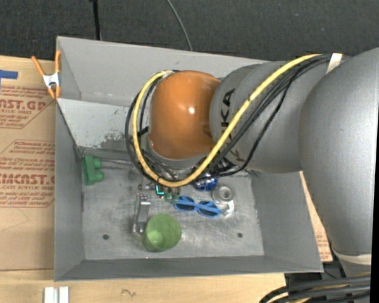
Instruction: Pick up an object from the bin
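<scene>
The gripper is low over the floor of the bin, under the orange cover of the wrist. How wide it stands I cannot tell, because the wrist hides most of it. Just beside it, toward the near wall, lies a green cup, hollow and open at one end. It seems to touch the gripper's tip, but nothing shows that it is held. This cup is, in my judgement, the likely thing to pick. A little further in lie blue glasses and a small silver thing (the two close together). A green block sits well apart, at the left wall.

To do the step well, the gripper should be centred over the cup before it closes, since a round thing rolls away from a push on one side. It should also keep clear of the glasses.
</scene>
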Robot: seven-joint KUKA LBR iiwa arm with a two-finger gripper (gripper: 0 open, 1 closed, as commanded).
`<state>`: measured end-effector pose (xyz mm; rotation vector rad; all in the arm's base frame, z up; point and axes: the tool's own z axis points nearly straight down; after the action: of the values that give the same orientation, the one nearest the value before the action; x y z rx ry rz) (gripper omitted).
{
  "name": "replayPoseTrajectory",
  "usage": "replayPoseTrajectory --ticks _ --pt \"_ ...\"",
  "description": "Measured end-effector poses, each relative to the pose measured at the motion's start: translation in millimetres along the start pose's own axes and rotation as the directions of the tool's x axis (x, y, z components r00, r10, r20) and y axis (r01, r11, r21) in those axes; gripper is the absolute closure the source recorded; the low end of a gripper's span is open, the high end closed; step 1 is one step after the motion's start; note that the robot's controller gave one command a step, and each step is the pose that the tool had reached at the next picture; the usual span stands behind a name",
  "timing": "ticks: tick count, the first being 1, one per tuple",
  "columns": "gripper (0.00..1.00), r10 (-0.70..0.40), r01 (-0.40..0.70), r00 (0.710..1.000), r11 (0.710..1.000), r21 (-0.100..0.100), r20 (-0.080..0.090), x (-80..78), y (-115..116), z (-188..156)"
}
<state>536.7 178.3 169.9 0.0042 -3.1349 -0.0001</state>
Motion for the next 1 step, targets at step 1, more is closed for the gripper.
replayPoseTrajectory --ticks 1 --pt "0.00 -0.520 0.520 0.854 0.854 0.003 0.002 41.4 -65.5 39.9"
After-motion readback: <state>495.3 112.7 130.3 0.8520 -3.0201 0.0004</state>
